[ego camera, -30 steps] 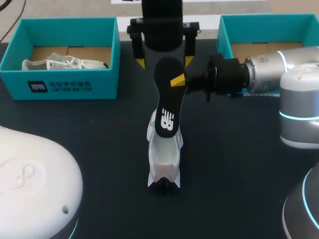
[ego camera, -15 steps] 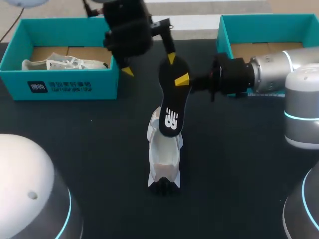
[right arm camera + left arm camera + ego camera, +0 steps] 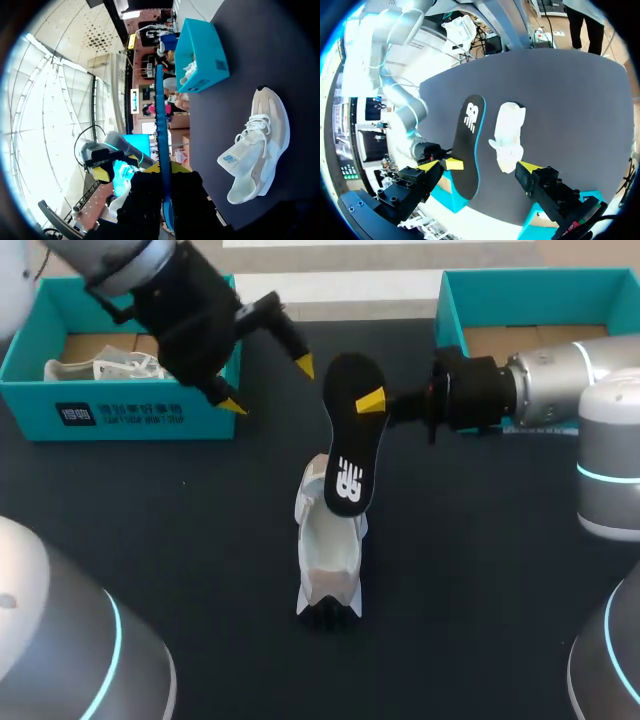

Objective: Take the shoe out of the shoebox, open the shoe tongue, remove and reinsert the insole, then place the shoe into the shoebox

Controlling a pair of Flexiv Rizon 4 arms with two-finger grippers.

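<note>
Black insole (image 3: 352,435), white logo, teal edge, tilted above the white shoe (image 3: 328,550) on the table | right gripper (image 3: 372,400) clamped on the insole's far end | left gripper (image 3: 268,385) spread wide, holding nothing, beyond the shoe, left of the insole

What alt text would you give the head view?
The right hand grips a black insole over a white shoe on the dark table. The left hand hangs open near a teal shoebox holding another white shoe.
</note>
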